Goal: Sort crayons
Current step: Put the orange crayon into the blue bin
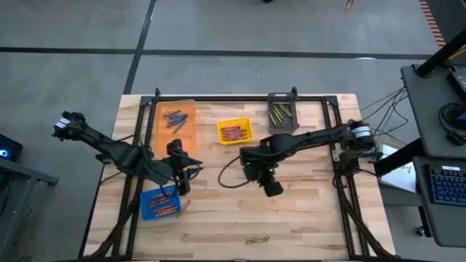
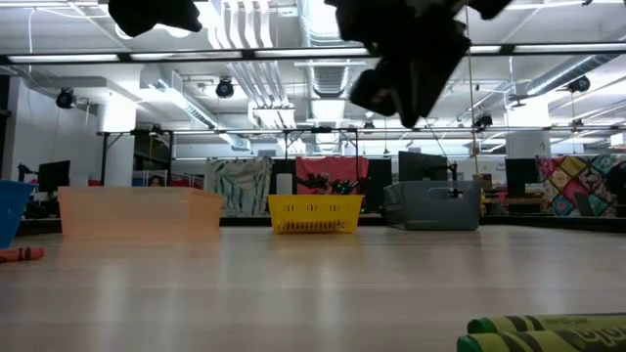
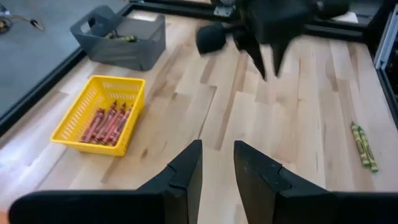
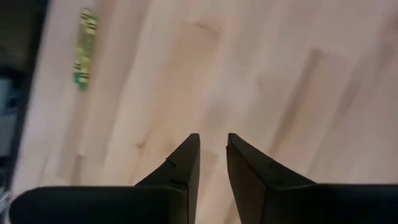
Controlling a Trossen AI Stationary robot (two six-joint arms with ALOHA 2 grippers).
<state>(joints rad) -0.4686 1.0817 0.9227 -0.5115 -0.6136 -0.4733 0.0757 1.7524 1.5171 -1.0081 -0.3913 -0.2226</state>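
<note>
- A pale wooden surface (image 1: 306,218) inside a black frame, in a large hall with strip lights, carries four bins: an orange bin (image 1: 175,120) with blue-purple crayons (image 1: 173,118), a yellow bin (image 1: 235,132) with red crayons (image 1: 233,133), a grey bin (image 1: 282,115) with olive-green crayons (image 1: 280,113), and a blue bin (image 1: 159,204) with orange crayons (image 1: 162,209).
- Two green crayons (image 1: 256,239) lie loose side by side near the front edge of the surface, well apart from every bin; one stray orange crayon (image 2: 22,254) lies on the wood just beside the blue bin.
- The right tool (image 4: 212,149) hangs above bare wood near the middle, its fingers a narrow slot apart with nothing between them. The green pair shows off to one side in its wrist view, not in line with the slot.
- The left tool (image 3: 217,158) waits next to the blue bin, fingers slightly parted, empty.
- Risk: with so narrow a gap, coming down on the green pair could land a fingertip on top of a crayon and roll or flick it toward the edge.
- Risk: the two lie touching, so a grip may catch both, or pinch one and knock the other away.
- Risk: only the grey bin visibly holds green, so a wrong drop is possible.
- Risk: the stray orange crayon beside the blue bin could be overlooked.
</note>
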